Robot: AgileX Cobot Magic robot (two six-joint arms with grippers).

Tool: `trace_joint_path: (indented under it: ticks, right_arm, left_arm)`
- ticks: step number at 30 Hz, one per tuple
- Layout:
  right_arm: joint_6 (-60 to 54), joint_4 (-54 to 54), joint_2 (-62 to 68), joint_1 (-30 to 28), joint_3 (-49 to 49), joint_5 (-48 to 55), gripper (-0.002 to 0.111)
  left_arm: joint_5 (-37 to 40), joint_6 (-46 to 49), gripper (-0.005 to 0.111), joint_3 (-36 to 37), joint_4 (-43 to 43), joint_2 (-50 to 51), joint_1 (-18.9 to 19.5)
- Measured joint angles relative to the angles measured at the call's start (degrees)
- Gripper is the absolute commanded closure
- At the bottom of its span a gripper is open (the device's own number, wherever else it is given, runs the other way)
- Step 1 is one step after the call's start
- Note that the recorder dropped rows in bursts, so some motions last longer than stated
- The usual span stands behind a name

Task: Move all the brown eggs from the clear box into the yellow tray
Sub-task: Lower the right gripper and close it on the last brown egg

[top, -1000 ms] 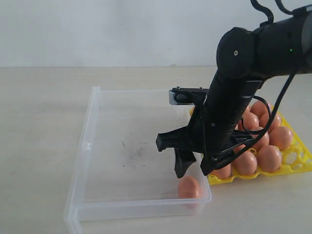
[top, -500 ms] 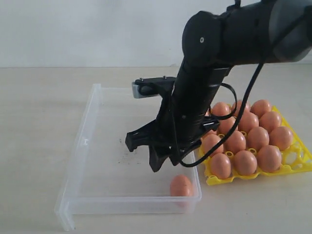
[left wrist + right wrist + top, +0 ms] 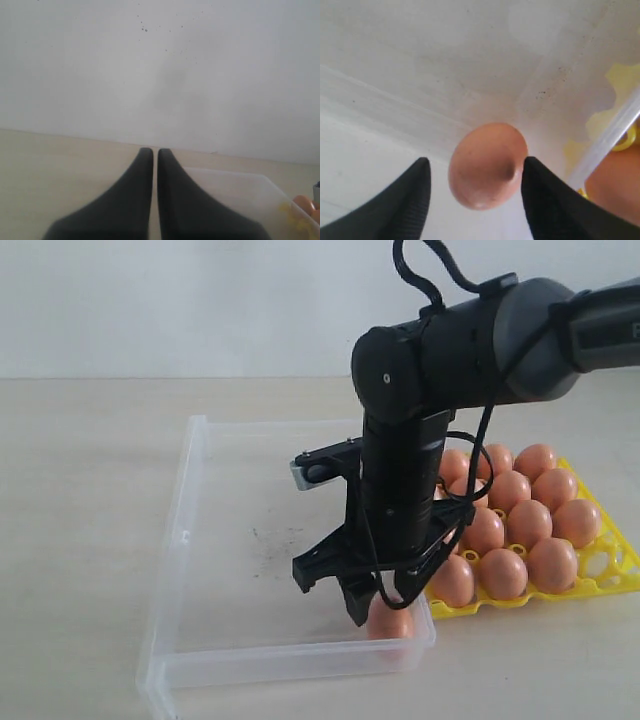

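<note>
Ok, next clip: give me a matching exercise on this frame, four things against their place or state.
Things:
1 left gripper
2 right gripper
3 lone egg
4 yellow tray

States:
a nearly full
b shut, away from the work
c open, a finger on each side of the lone egg
d lying in a corner of the clear box

Pairs: 1-b, 2-c, 3-d, 4-a

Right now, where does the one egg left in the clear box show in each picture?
Exterior view: lone egg in the clear box's near right corner, between the right gripper's fingers.
Left wrist view: not in it.
Right wrist view: egg centred between the fingers.
Shared landmark: the clear box.
</note>
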Motion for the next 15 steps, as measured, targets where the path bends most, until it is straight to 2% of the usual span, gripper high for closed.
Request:
trace_joint_path:
  ticks: [9,12,15]
  right_arm:
    - [5.3,0.0,2.9,0.0,-0.1,-0.1,0.052]
    - [6.0,0.0,3.7,0.0,-0.1,1.0,0.065]
    - [6.4,-0.3,4.4,0.0,-0.1,2.5,0.090]
  left_arm:
    - [0.0,0.0,0.103,0.0,0.0,0.0,0.0]
    - [0.0,0.0,0.103,0.0,0.0,0.0,0.0]
    - [0.0,0.0,0.103,0.0,0.0,0.0,0.0]
